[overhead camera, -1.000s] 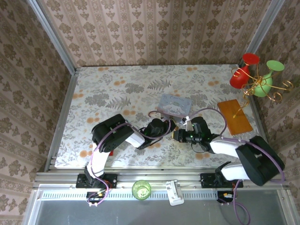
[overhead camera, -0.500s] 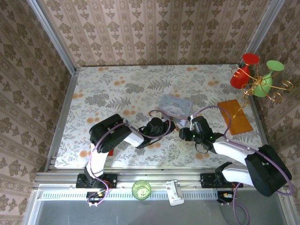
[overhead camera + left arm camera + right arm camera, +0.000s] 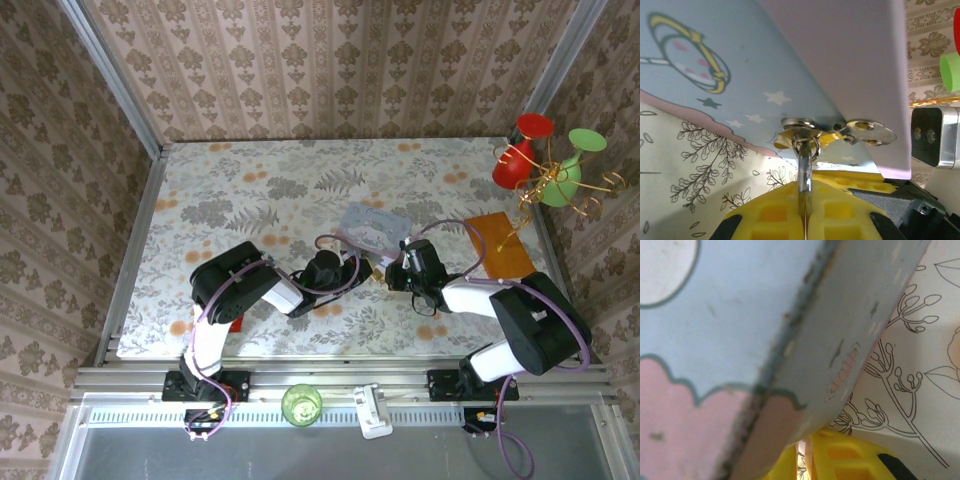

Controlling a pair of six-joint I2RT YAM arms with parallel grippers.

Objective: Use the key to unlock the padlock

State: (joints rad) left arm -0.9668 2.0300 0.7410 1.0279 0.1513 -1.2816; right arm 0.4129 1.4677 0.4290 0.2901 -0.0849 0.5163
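Lower centre in the left wrist view, the left gripper [image 3: 804, 196] has just clamped on the padlock [image 3: 785, 141] under the blue tin [image 3: 740, 60], while the right gripper [image 3: 802, 457], grip unclear, has swung in, likely for the turn.

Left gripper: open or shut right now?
Shut. On the left gripper, the yellow fingers pinch a thin metal piece, its ringed end by the pale blue tin.

2 arms [image 3: 245, 285] [image 3: 525, 320], 1 tin [image 3: 372, 226], 1 orange board [image 3: 510, 255] right, 1 red goblet [image 3: 512, 163] and 1 green goblet [image 3: 563, 185] far right, 1 green glass [image 3: 301, 404] near.
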